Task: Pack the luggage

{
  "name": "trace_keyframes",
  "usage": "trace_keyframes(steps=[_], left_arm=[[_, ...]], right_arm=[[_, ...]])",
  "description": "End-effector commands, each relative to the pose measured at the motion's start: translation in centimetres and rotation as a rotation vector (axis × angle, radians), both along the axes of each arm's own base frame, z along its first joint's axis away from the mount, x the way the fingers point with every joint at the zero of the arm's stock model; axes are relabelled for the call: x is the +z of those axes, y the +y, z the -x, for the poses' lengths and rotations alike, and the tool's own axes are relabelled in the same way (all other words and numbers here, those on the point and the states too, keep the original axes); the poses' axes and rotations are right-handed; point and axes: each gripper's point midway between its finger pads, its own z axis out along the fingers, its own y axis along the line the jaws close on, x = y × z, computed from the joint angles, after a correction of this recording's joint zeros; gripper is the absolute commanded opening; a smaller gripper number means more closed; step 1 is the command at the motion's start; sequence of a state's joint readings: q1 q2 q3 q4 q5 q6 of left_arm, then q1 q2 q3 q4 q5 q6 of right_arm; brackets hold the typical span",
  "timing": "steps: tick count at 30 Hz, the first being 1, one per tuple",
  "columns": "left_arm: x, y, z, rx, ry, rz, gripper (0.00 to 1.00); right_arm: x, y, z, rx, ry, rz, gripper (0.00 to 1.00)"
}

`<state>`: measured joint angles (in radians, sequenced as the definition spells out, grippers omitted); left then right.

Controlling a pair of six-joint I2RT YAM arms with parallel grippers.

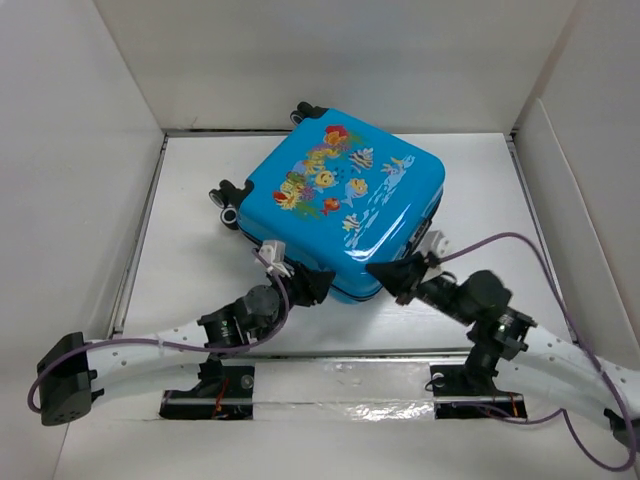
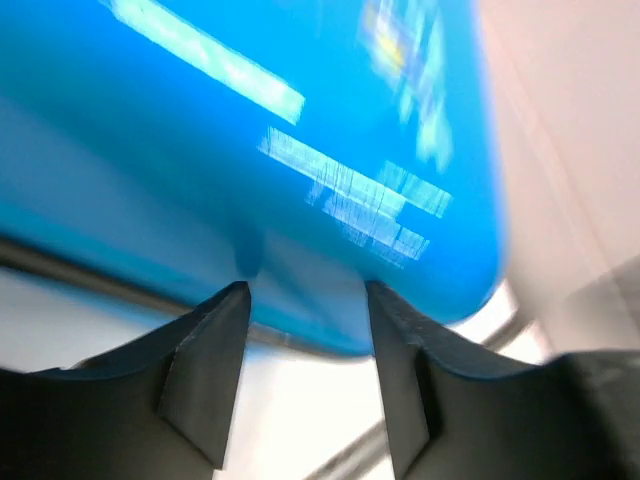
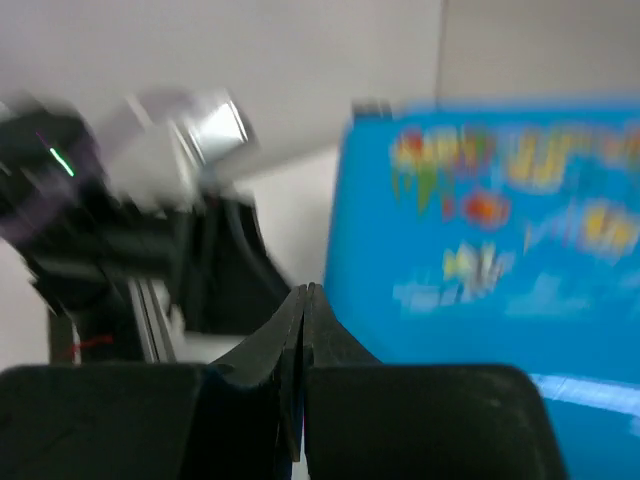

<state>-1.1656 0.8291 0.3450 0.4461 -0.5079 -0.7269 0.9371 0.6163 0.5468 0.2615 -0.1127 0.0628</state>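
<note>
The luggage [image 1: 345,200] is a bright blue hard-shell suitcase with a fish print. It lies shut and flat on the white table, black wheels [image 1: 228,203] at its far left side. My left gripper [image 1: 312,285] is at its near left side. In the left wrist view the left gripper [image 2: 305,290] has its jaws apart, tips at the rim of the blue shell [image 2: 250,150], nothing between them. My right gripper [image 1: 385,272] is at the near right corner. In the right wrist view the right gripper [image 3: 308,290] is pressed shut and empty, beside the luggage [image 3: 480,240].
White walls enclose the table on the left [image 1: 80,160], back [image 1: 340,60] and right [image 1: 590,200]. The left arm [image 3: 120,220] shows blurred in the right wrist view. A taped strip [image 1: 340,385] runs along the near edge between the arm bases.
</note>
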Motion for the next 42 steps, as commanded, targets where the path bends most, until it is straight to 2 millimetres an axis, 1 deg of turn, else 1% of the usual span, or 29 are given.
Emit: trace_keyframes(steps=[1,3,4,5,6,7,9,10,12,13,14,15,16,17,18,19,20,21,23,26,29,30,31,33,35,36,38,39,42], left_arm=[[7.3,1.3,-2.5,0.123,-0.120,0.148,0.48],[8.0,2.1,-3.4,0.161,-0.131,0.145,0.51],[8.4,2.5,-3.7,0.178,-0.131,0.142,0.52],[8.5,2.8,-3.9,0.193,-0.130,0.137,0.55],[8.7,3.4,-4.3,0.221,-0.127,0.151,0.57],[8.7,4.8,-5.5,0.287,-0.113,0.155,0.62],[9.5,6.1,-6.8,0.335,-0.087,0.227,0.64],[10.6,7.5,-8.3,0.371,-0.098,0.262,0.67],[11.1,9.0,-10.3,0.428,-0.060,0.321,0.72],[12.5,9.1,-11.0,0.404,-0.049,0.349,0.74],[13.0,12.4,-13.2,0.494,-0.052,0.360,0.77],[12.6,13.2,-14.5,0.516,-0.010,0.392,0.78],[13.2,13.3,-15.1,0.472,0.012,0.416,0.80],[12.9,16.7,-16.8,0.548,0.022,0.433,0.82],[11.8,17.7,-17.8,0.556,0.064,0.438,0.83],[11.8,17.6,-18.1,0.500,0.095,0.461,0.84],[11.4,18.6,-18.7,0.512,0.110,0.461,0.87],[10.1,20.5,-19.7,0.552,0.144,0.448,0.88],[9.0,21.3,-20.1,0.549,0.195,0.397,0.89],[7.2,22.5,-20.2,0.587,0.218,0.348,0.92],[6.6,22.4,-20.6,0.577,0.231,0.321,0.95],[5.8,22.2,-21.1,0.567,0.255,0.311,0.96],[6.2,21.7,-21.5,0.536,0.260,0.311,0.96],[4.8,21.4,-22.3,0.518,0.309,0.314,0.96],[4.7,21.1,-23.1,0.502,0.307,0.335,0.96],[3.7,21.0,-23.6,0.505,0.330,0.340,0.96],[3.8,21.1,-24.3,0.504,0.324,0.347,0.95],[3.2,21.1,-24.7,0.508,0.333,0.354,0.93],[3.7,20.7,-25.6,0.482,0.292,0.397,0.84]], right_arm=[[-6.5,-0.1,-0.4,-0.140,0.173,0.008,0.00],[-8.6,0.6,1.2,-0.141,0.214,0.064,0.00],[-10.5,0.7,1.7,-0.155,0.258,0.119,0.00],[-11.1,0.8,2.2,-0.163,0.275,0.139,0.02],[-11.6,0.2,1.7,-0.239,0.286,0.150,0.04],[-12.6,0.3,2.8,-0.237,0.311,0.175,0.07],[-13.9,-0.5,2.2,-0.328,0.325,0.198,0.12],[-14.0,-0.4,2.1,-0.332,0.329,0.183,0.12],[-14.9,-0.1,2.2,-0.319,0.320,0.204,0.14],[-14.9,0.2,2.4,-0.305,0.320,0.205,0.15],[-15.1,0.3,2.5,-0.299,0.319,0.214,0.16],[-15.3,0.3,2.5,-0.297,0.316,0.227,0.18],[-15.3,0.4,2.5,-0.297,0.318,0.226,0.20],[-15.3,0.4,2.6,-0.295,0.317,0.230,0.25],[-15.4,0.5,2.9,-0.282,0.314,0.238,0.28],[-15.3,0.5,3.2,-0.268,0.311,0.242,0.32],[-15.4,0.4,3.2,-0.265,0.308,0.245,0.37],[-15.3,0.5,3.6,-0.249,0.309,0.244,0.40],[-15.3,0.4,4.0,-0.231,0.309,0.225,0.48],[-15.1,0.3,4.2,-0.213,0.304,0.191,0.55],[-14.9,0.1,4.2,-0.208,0.303,0.177,0.56],[-15.0,0.1,4.3,-0.202,0.299,0.181,0.56],[-14.9,0.2,4.3,-0.198,0.299,0.177,0.56],[-14.9,0.3,4.3,-0.198,0.298,0.183,0.57],[-15.0,0.3,4.3,-0.203,0.300,0.188,0.57],[-14.9,0.4,4.3,-0.202,0.300,0.190,0.57],[-14.8,0.6,4.4,-0.194,0.298,0.191,0.57],[-14.9,0.8,4.6,-0.184,0.297,0.197,0.57],[-14.8,0.9,4.6,-0.190,0.303,0.195,0.58]])
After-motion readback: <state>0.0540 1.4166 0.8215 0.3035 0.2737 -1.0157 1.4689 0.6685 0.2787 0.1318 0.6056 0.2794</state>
